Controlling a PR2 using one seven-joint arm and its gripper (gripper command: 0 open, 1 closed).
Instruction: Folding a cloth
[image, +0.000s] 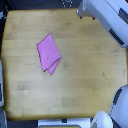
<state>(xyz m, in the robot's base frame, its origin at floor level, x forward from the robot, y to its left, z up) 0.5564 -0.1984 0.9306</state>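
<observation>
The pink-magenta cloth lies flat on the wooden tabletop, left of the middle in the exterior view. It looks folded, with a second layer edge showing along its lower right side. A white and grey robot arm reaches in at the top right corner, well away from the cloth. Its fingers are not visible, so the gripper is out of view.
White robot body parts sit at the bottom right corner and along the bottom edge. A grey object shows at the left edge. The table's rounded edges frame the view.
</observation>
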